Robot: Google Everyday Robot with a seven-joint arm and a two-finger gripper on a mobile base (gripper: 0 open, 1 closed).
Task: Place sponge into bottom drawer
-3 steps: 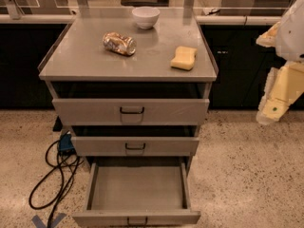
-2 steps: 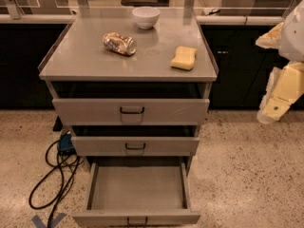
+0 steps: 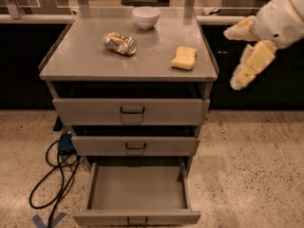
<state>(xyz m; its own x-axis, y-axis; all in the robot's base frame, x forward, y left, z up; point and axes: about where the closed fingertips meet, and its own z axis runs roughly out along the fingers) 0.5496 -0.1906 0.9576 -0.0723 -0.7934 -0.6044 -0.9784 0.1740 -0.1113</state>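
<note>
Sponge position: the sponge [image 3: 184, 58] lies flat on the bench [image 3: 85, 56], at the right front part of the top, just in from the right edge. Nothing touches it.

Sponge axis: it looks nearly square from here. I read the longer side as running roughly front to back, skewed a little, but I would not swear to it.

Claw position: the claw [image 3: 231, 58] hangs in the air off the right side of the bench, past its edge and clear of the top.

Key relation: the sponge lies to the left of the claw and lower. The coming reach, as I judge it, is leftward over the bench edge and then down.

Claw state: released. The two pale yellow fingers [image 3: 254, 63] are splayed apart with nothing between them.

Arm pose: the white wrist enters from the upper right corner. One finger points left toward the bench, the other slants down.

Bottom drawer: the bottom drawer [image 3: 137, 189] is pulled out and its tray is bare. It sits well below the sponge and toward me.

Other drawers: the two upper drawers are pushed in further.

Bystanders: a dented can [image 3: 119, 43] sits left of the sponge and well apart from it. A white bowl [image 3: 146, 17] stands at the back. Neither is in my line from the right.

Step in hand: approach to grasp. The sponge is not yet picked.
</note>
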